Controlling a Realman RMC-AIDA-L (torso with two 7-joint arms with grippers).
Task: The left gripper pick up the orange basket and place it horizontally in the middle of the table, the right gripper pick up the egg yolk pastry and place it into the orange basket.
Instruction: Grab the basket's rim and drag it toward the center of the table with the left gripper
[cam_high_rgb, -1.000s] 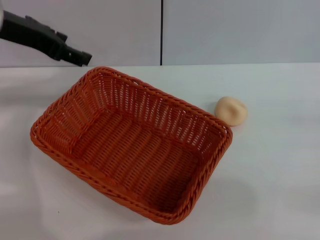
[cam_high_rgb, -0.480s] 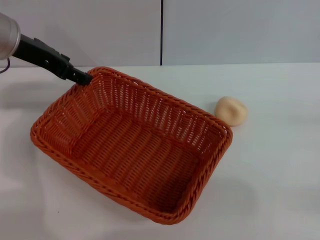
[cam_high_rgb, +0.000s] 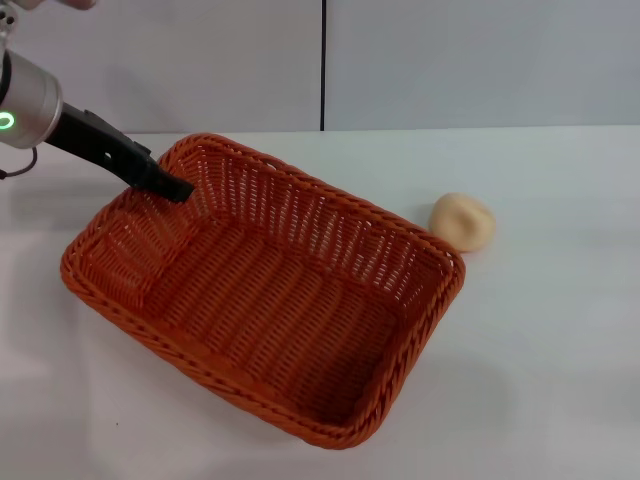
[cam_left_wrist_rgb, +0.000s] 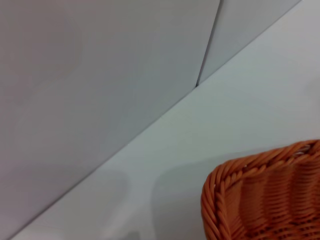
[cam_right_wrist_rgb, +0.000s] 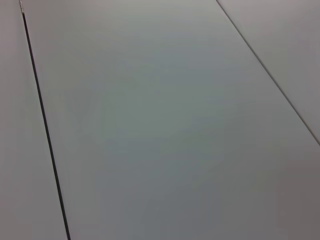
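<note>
The orange basket (cam_high_rgb: 262, 300) lies skewed on the white table (cam_high_rgb: 560, 360), its long side running from far left to near right, with nothing inside. My left gripper (cam_high_rgb: 176, 187), black fingers on a silver wrist with a green light, reaches in from the upper left, and its tip is at the basket's far-left corner, just inside the rim. The left wrist view catches that corner of the basket (cam_left_wrist_rgb: 260, 195). The egg yolk pastry (cam_high_rgb: 462, 221) rests on the table just beyond the basket's far-right corner. My right gripper is out of view.
A grey wall with a dark vertical seam (cam_high_rgb: 323, 65) stands behind the table. The right wrist view has only grey panels with a seam (cam_right_wrist_rgb: 45, 125).
My left gripper has come down and to the right, from above the table beyond the basket to the basket's far-left corner. The basket and the pastry have not moved.
</note>
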